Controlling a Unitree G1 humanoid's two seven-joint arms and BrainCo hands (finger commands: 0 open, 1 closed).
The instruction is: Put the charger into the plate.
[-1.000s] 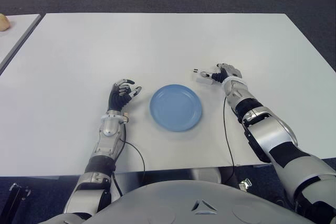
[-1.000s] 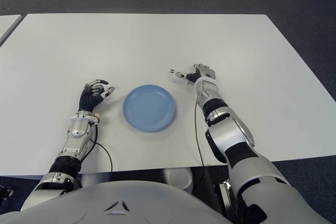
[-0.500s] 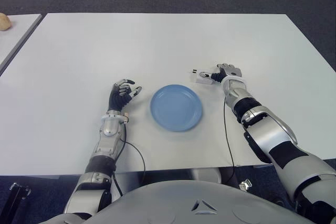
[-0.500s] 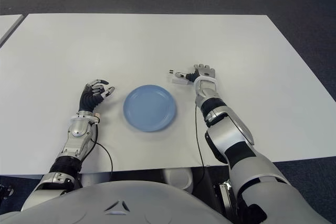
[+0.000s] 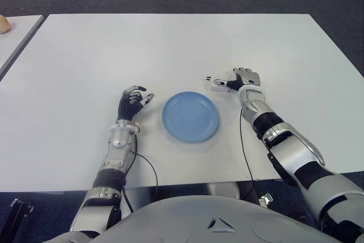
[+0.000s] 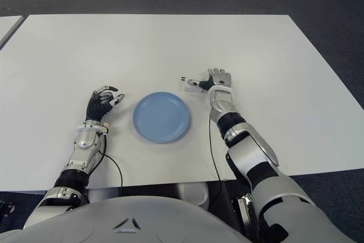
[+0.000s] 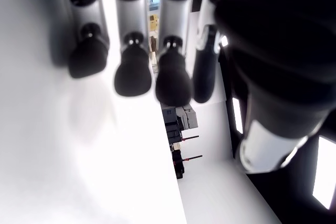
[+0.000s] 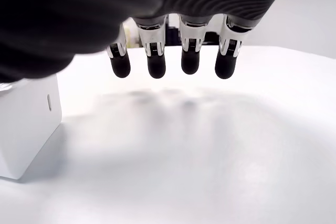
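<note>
**Still ungrasped: charger waits beside the plate**

Over the last second the right hand [image 5: 245,78] has crept slightly farther and leftward beside the charger [image 5: 217,84], fingers spread, gripping nothing. Seizing remains undone. It lies on the table [image 5: 170,49], far-right of the plate [image 5: 190,116], prongs pointing left, long axis left-right. Left hand [image 5: 132,102] idles, loosely curled, left of the plate.

We note a smooth, matt white table [image 5: 170,49]; a glossy blue plate [image 5: 190,116]; the charger [image 8: 26,124], smooth white plastic; right hand [image 5: 245,78] fingertips [image 8: 190,61] black, rubbery-looking.
</note>
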